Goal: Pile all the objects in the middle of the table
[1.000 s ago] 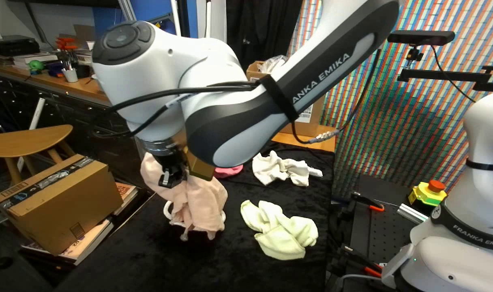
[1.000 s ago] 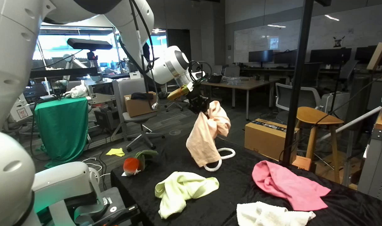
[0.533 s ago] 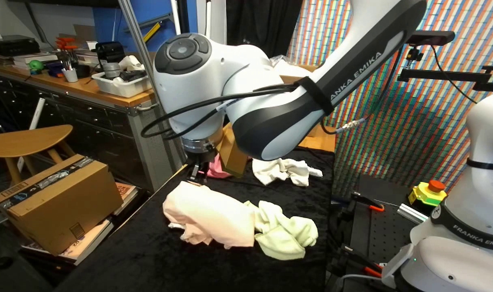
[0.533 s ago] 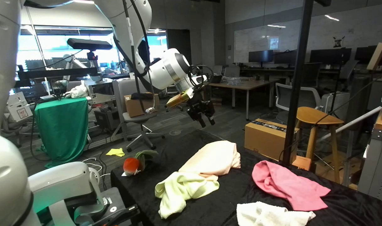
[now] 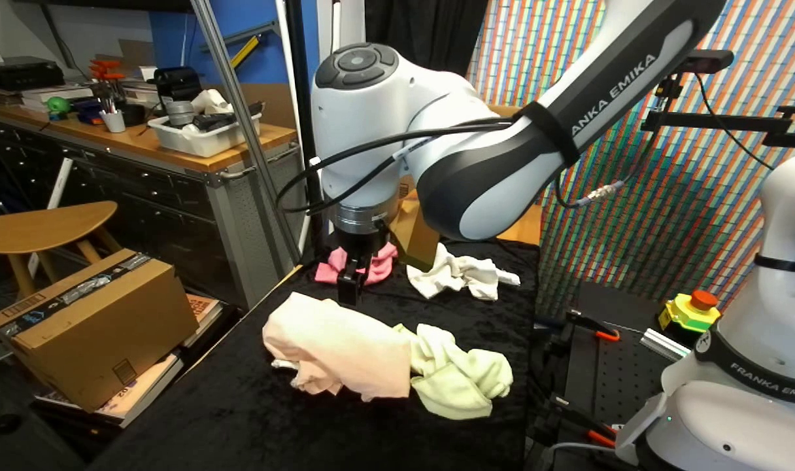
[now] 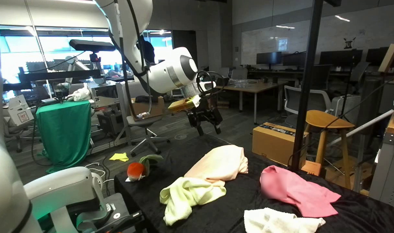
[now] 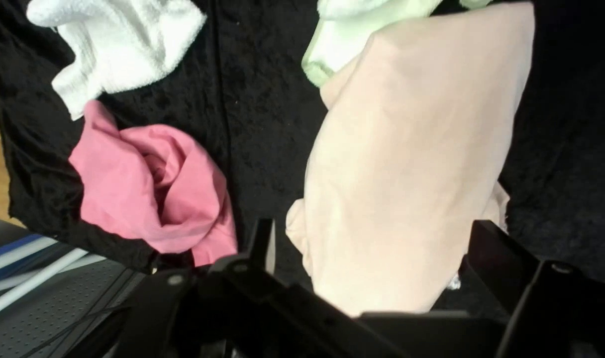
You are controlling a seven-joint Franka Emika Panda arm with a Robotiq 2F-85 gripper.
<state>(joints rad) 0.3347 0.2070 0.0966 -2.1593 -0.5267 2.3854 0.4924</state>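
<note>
My gripper (image 6: 209, 130) hangs above the black table (image 5: 240, 425), jaws wide apart with nothing between them. Below it in the wrist view, the peach cloth (image 7: 407, 149) lies in a long heap. One end of that cloth (image 6: 219, 163) rests against or over the yellow-green cloth (image 6: 187, 197). A bit of white rope (image 5: 284, 364) shows under the peach edge; the rest is hidden. A crumpled pink cloth (image 7: 148, 189) lies apart, close to a white cloth (image 7: 123, 44). At the table's far edge sits a red cloth piece (image 6: 135, 170) with something green beside it.
A cardboard box (image 5: 97, 327) stands on books beside the table. A dark post (image 6: 305, 87) rises close to the pink cloth. The cluttered workbench (image 5: 175, 160) is behind, and a white robot base (image 5: 731, 392) stands at the table's side.
My gripper has let go of the peach cloth and rope loop, which dropped onto the table, the cloth reaching the yellow-green one. The jaws opened wide, and the arm moved toward the pink cloth's side.
</note>
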